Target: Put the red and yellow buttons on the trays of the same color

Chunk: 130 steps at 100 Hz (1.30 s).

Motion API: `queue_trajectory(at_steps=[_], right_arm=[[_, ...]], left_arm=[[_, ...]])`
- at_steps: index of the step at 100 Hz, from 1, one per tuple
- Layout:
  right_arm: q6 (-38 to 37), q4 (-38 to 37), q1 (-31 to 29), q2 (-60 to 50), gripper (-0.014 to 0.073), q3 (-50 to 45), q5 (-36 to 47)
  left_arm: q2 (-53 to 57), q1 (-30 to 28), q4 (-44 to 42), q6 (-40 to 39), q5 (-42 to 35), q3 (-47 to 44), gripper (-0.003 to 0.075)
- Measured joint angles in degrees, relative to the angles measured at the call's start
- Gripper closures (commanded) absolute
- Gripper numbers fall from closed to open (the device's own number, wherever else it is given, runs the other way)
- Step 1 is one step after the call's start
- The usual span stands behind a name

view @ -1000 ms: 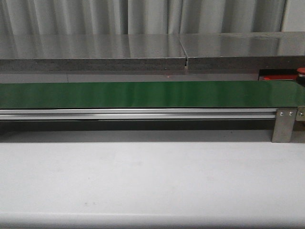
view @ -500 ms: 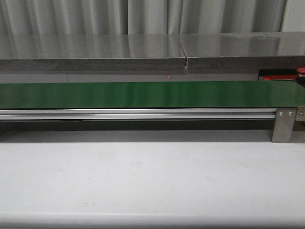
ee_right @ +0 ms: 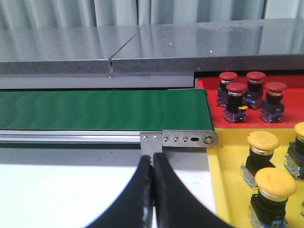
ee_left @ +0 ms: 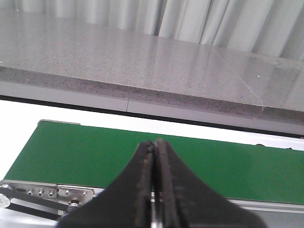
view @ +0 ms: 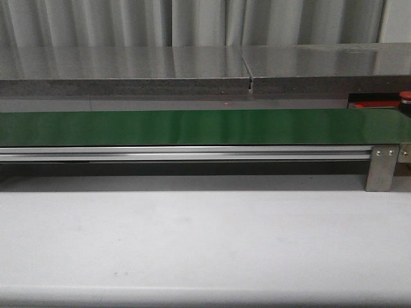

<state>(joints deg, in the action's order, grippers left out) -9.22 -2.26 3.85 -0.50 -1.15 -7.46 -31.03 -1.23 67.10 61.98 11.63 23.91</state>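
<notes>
Long green belt [view: 192, 127] runs across view, left edge to right edge. Silver rail [view: 186, 153] just beneath belt; metal bracket [view: 383, 169] under rail at right end. Pale surface [view: 205, 244] in front, bare. Grey stone slab [view: 122, 70] behind belt, seam right of centre. Sliver of red tray [view: 372, 104] at far right behind belt; dark-red button [view: 406, 96] at right edge, partly cut off. Curtain [view: 192, 22] at back.

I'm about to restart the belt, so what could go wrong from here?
1. Both grippers, left and right, look shut, so a button coming down the empty belt might pass before the fingers open.
2. The red tray already holds four red buttons bunched together; another dropped there could knock one over.
3. The yellow tray sits close to the belt's end, so the right arm could clip a yellow button.
</notes>
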Motion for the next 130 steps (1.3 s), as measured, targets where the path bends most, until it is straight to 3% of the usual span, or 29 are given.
queue_trajectory(at_steps=[130], right_arm=[[0.0, 0.51, -0.11, 0.0, 0.0659, -0.35, 1.92]], left_arm=[[0.0, 0.93, 0.0, 0.0, 0.0, 0.0, 0.0739]])
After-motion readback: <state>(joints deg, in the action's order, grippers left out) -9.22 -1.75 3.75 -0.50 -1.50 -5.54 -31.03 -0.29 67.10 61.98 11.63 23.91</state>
